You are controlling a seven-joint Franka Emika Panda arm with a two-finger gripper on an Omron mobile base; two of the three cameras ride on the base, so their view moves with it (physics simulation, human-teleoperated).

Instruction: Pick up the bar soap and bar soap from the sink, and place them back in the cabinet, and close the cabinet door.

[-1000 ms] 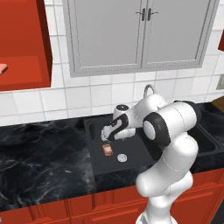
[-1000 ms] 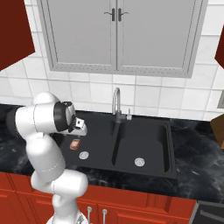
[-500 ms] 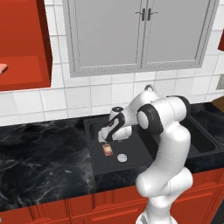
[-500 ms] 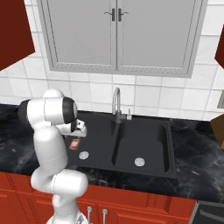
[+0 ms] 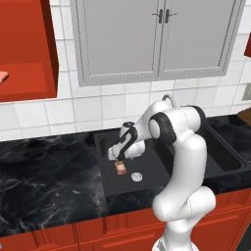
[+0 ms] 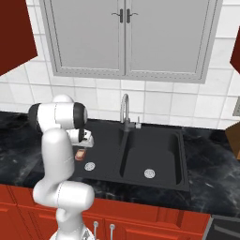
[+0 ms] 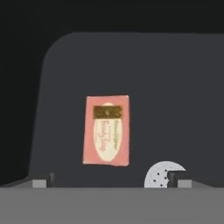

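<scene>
Now from the left base view: the arm has folded lower over the last second, and the end effector (image 5: 116, 156) has dropped into the left basin of the sink (image 5: 105, 164), hovering just above the soap (image 5: 120, 168). The bar lies flat on the basin floor, with the drain (image 5: 137, 176) just beside it. Up at the left, the red cabinet (image 5: 29, 73) stands open, and a pink shape at the very edge of its shelf may be the other bar; too little shows to be sure.

Over to the right base view: the elbow has swung right and the hand sits lower. The soap (image 6: 80, 154) peeks out just under the wrist, still on the sink (image 6: 154, 140) floor, near the drain (image 6: 90, 166).

Hand view next: the soap (image 7: 106, 130) lies dead ahead, pink face with a pale oval label, untouched. Both fingertips (image 7: 42, 180) stand wide apart at the bottom corners, nothing between them. The descent looks nearly done; the grasp is not yet made, so this bar's trip to the cabinet is all to come.
</scene>
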